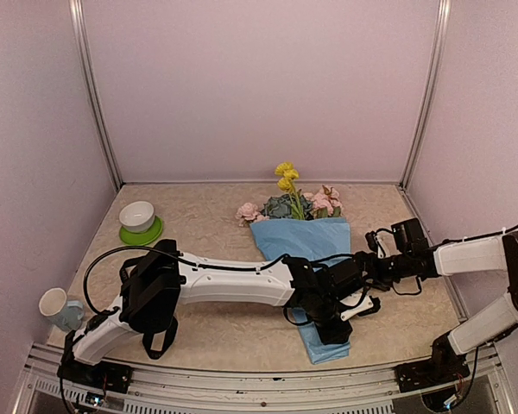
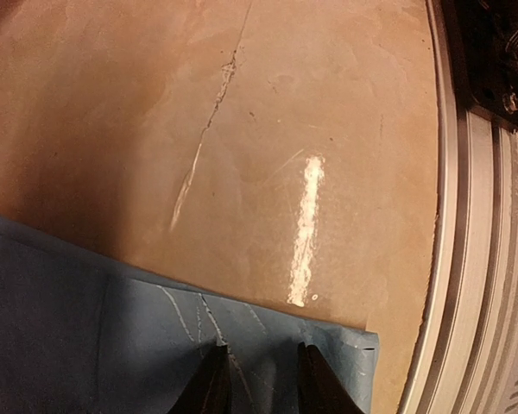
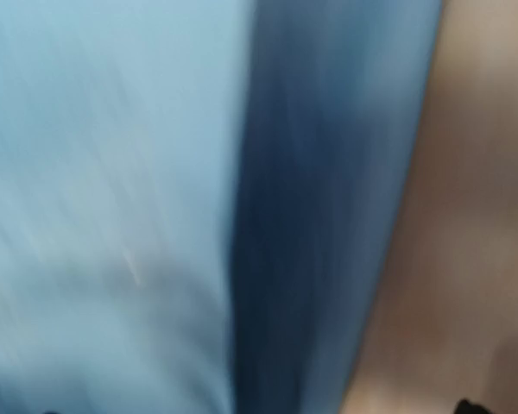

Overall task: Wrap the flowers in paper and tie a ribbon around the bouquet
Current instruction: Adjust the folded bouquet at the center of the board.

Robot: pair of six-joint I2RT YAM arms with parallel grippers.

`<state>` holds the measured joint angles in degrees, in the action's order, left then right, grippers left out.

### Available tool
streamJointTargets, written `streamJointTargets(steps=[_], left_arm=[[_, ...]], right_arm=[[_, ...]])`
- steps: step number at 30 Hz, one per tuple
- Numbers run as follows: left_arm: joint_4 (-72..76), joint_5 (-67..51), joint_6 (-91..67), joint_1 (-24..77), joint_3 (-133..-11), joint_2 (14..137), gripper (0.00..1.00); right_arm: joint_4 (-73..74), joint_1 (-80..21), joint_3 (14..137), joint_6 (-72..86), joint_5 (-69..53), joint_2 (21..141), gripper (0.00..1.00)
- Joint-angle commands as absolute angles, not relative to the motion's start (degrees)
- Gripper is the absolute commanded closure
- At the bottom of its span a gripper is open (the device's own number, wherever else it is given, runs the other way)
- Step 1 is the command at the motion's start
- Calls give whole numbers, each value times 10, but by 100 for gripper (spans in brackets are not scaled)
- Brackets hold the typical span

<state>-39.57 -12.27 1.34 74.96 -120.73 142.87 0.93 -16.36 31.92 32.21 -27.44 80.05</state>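
Well left of bouquet [image 1: 304, 238]: bowl [image 1: 136, 214], mug [image 1: 56, 304].

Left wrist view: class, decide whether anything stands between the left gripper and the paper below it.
Nothing visible does. The left gripper sits directly over the light-blue paper, close to its corner by the near edge of the table. Paper shows uncovered between its fingers; contact cannot be judged.

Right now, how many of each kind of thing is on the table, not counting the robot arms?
Bouquet: 1
White bowl: 1
Green saucer: 1
Pale blue cup: 1
Light-blue paper: 1
Black ribbon: 1
Total: 6
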Motion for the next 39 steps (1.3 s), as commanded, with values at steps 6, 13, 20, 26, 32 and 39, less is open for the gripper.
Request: streamJointTargets(steps=[6,13,20,26,32,39], left_arm=[[-456,-133,7,752,-1170,1464,73],[-455,-132,6,752,-1169,1464,73],[-439,-148,12,753,-1146,1444,72],[-393,-219,0,770,-1095,1394,70],[-389,-242,56,778,-1094,1325,68],[-301,-338,34,659,-984,1184,65]], right_arm=[[-119,-159,249,355,-413,870,16],[-241,-159,240,398,-478,944,26],[-329,-159,222,438,-495,954,85],[-350,-159,218,467,-439,942,100],[-354,-160,225,470,-440,943,100],[-308,-162,230,443,-428,926,100]])
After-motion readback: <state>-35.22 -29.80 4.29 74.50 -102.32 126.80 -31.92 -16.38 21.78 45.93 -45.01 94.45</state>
